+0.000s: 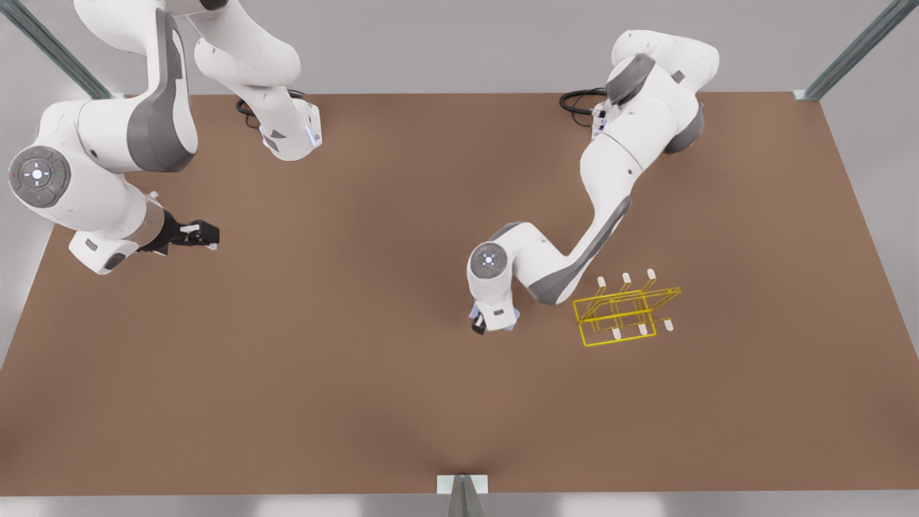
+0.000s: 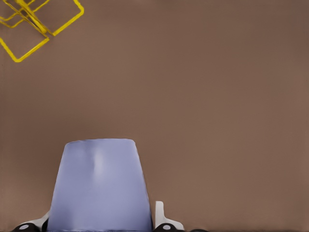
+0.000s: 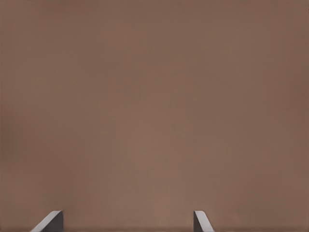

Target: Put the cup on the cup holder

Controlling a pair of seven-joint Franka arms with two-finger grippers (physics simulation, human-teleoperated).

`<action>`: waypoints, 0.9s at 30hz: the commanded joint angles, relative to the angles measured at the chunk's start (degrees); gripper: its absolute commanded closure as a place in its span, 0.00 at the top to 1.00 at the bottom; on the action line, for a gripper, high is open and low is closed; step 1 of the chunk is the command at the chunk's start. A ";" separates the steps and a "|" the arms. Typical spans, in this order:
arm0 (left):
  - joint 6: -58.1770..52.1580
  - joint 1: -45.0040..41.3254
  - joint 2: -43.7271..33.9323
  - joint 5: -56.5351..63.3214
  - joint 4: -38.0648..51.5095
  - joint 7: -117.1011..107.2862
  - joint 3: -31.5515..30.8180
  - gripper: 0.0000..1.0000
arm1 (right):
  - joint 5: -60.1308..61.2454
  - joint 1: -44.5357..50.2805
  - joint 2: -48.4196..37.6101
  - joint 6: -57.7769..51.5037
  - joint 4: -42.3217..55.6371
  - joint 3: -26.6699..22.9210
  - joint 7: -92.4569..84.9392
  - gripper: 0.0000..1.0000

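Cup was clamped in left gripper near rack, to be carried there next; right gripper, fingers apart, waited.

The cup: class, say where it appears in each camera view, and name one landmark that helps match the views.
Front view: the cup peeks out beneath the left gripper, left of the cup holder.
Left wrist view: the cup sits between the fingers, large and close.
Right wrist view: bare brown table; no cup.
Shared landmark: the cup holder, also in the left wrist view.

The cup – base cut off, mostly hidden under the left gripper.
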 commanded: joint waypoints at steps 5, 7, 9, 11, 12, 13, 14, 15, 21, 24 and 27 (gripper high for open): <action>-17.11 -0.25 -4.05 9.08 -0.06 -14.38 0.29 0.72 | 0.06 -0.19 0.40 1.12 -0.12 -0.09 0.80 1.00; -18.08 -1.56 -3.96 10.49 0.03 -14.91 0.20 0.72 | 0.06 -0.19 0.40 0.86 -0.12 -0.09 0.80 1.00; -22.21 -3.32 -3.96 14.35 1.09 -19.04 0.38 0.72 | 0.15 -0.54 0.40 0.86 -0.12 -0.52 0.71 1.00; -28.54 -3.85 -4.31 19.63 1.35 -22.03 0.38 0.72 | 0.15 -0.71 0.58 0.94 -0.03 -0.52 0.71 1.00; -32.22 -3.94 -4.40 22.26 1.79 -22.03 0.29 0.72 | 0.15 -0.80 0.58 0.86 -0.03 -0.53 0.71 1.00; -36.97 -4.47 -4.31 25.51 1.79 -21.94 0.29 0.72 | 0.15 -0.89 0.58 0.77 -0.03 -0.53 0.53 1.00; -42.50 -4.90 -4.49 27.97 1.88 -21.76 0.29 0.72 | 0.15 -0.80 0.58 0.77 -0.12 -0.53 0.53 1.00; -47.86 -5.52 -4.57 29.38 1.88 -21.76 0.29 0.72 | 0.15 -0.80 0.58 0.77 -0.03 -0.52 0.53 1.00; -68.26 -9.83 -6.16 31.50 -0.05 -21.76 0.29 0.72 | 0.15 -0.80 0.67 0.77 -0.12 -0.53 0.62 1.00; -72.57 -9.30 -5.89 32.73 -3.31 -22.82 0.64 0.72 | 0.15 -0.80 1.28 1.03 -0.03 -0.44 0.53 1.00; -72.57 -8.86 -5.72 32.90 -6.21 -24.58 2.14 0.72 | 0.15 -0.80 1.37 1.12 -0.12 -0.44 0.53 1.00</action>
